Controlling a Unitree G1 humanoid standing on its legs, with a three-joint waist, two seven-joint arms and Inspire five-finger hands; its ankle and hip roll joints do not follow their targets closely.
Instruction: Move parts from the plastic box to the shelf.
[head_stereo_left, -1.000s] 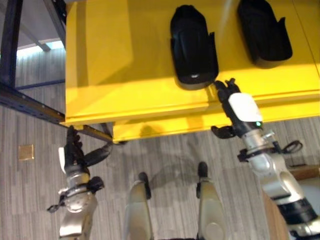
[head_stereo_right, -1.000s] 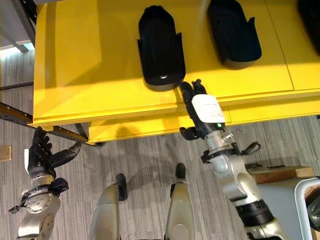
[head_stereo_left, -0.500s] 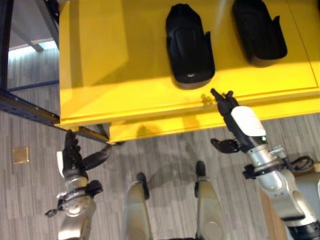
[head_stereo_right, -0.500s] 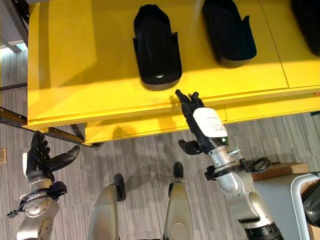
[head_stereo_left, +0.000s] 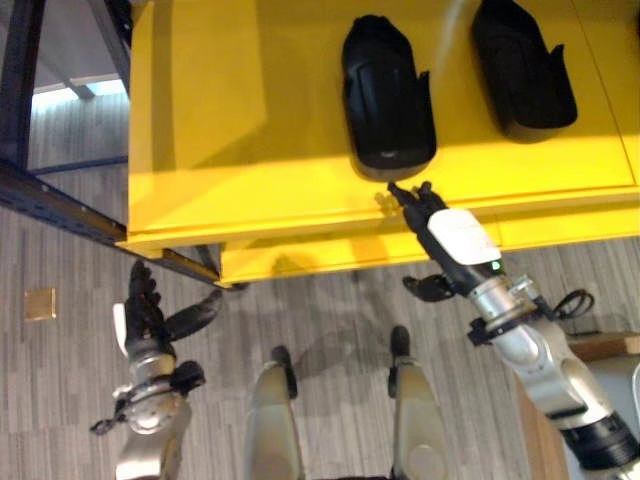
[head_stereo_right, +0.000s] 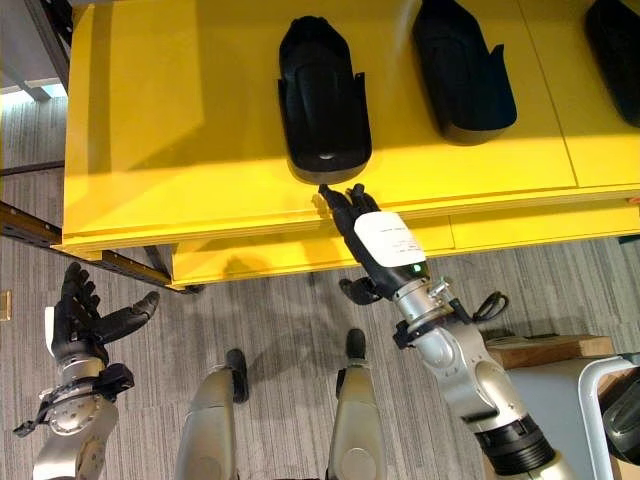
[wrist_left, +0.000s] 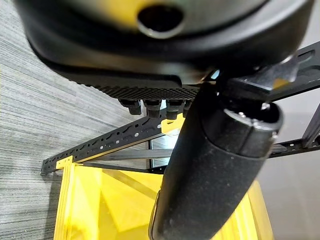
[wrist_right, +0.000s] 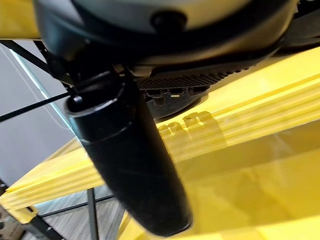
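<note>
Grey striped carpet (head_stereo_left: 60, 240) runs under a bright yellow shelf (head_stereo_left: 250, 120) in the left eye view. Two black parts lie on the shelf: a long, rounded moulded shell (head_stereo_left: 388, 92) with a blunt near end and a small side tab, and a second part (head_stereo_left: 523, 68) of the same shape to its right, well apart from it. The right hand (head_stereo_left: 445, 235) reaches up to the shelf's front edge just below the first part, its fingers (head_stereo_left: 408, 195) straight and slightly spread, holding nothing. The left hand (head_stereo_left: 150, 315) hangs low over the carpet, fingers straight and relaxed, thumb out to the side. A dark metal rack beam (head_stereo_left: 60, 205) runs past the shelf's left corner.

The right eye view shows a third black part (head_stereo_right: 612, 45) at the far right edge of the shelf.

The left wrist view shows the left hand's thumb (wrist_left: 215, 165) before a perforated black rail (wrist_left: 100, 145) and yellow panels.

The right wrist view shows the right hand's thumb (wrist_right: 130, 165) and straight fingertips (wrist_right: 170, 92) against the yellow ribbed shelf edge (wrist_right: 240, 120).
</note>
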